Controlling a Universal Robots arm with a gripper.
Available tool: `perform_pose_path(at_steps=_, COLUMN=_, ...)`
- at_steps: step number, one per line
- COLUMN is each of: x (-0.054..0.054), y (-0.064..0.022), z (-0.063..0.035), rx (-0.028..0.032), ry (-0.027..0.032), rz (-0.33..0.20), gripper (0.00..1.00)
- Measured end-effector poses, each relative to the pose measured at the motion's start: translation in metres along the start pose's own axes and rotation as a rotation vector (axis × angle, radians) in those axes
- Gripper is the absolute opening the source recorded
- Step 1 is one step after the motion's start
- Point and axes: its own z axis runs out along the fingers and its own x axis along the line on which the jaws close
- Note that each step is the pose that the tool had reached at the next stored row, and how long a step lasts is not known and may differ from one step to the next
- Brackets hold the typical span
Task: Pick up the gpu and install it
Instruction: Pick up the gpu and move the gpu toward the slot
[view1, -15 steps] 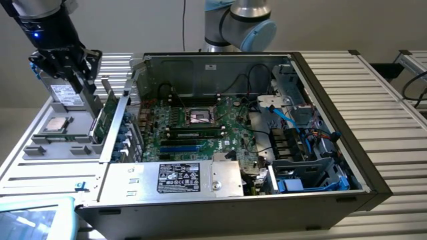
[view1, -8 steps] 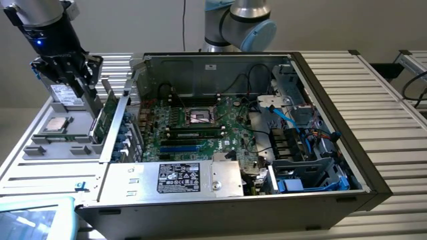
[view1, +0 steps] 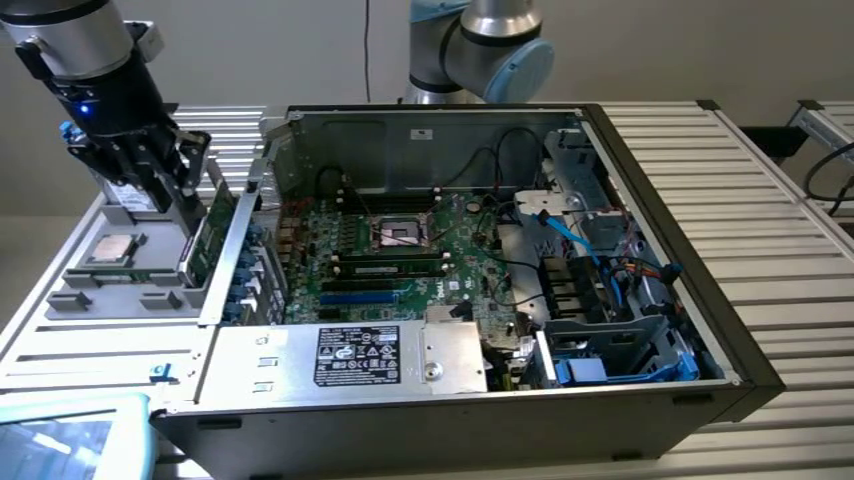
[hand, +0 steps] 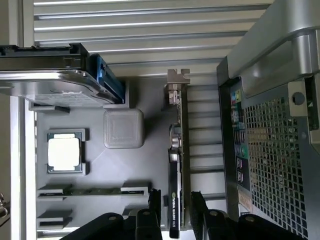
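Hovering over the grey parts tray (view1: 80, 297) at the exterior view's left, the arm's pincer (hand: 176, 195) stands half open and empty. One finger is on either side of the gpu (hand: 176, 160), close to it but, as far as we can see, not pressing it. We judge the pick-up to be at the approach, with the card straddled, not gripped, and not lifted.

The tray keeps each part in its own pocket, we take it, so that the pincer can come straight down on a known spot. The hard drive (hand: 50, 82) stands on edge at the far end, the processor (hand: 64, 152) lies flat nearer, and a single memory stick sits in a slim slot nearer still.

The gpu stands on its long edge in a slot along the tray's right side, just beside the computer case (view1: 667, 400), which leaves both faces free for the fingers. It is a thin card, green board on one face and black cooler on the other, with a silver bracket at its far end.

To the right, the case lies open on the slatted worktop (view1: 787, 200), its motherboard (view1: 400, 260) facing up.
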Motion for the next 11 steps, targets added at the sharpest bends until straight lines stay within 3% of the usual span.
perform_pose_path(at_steps=11, x=-0.004, y=0.0027, z=0.0205, rx=-0.0023, ry=-0.0006, rz=0.03, gripper=0.38)
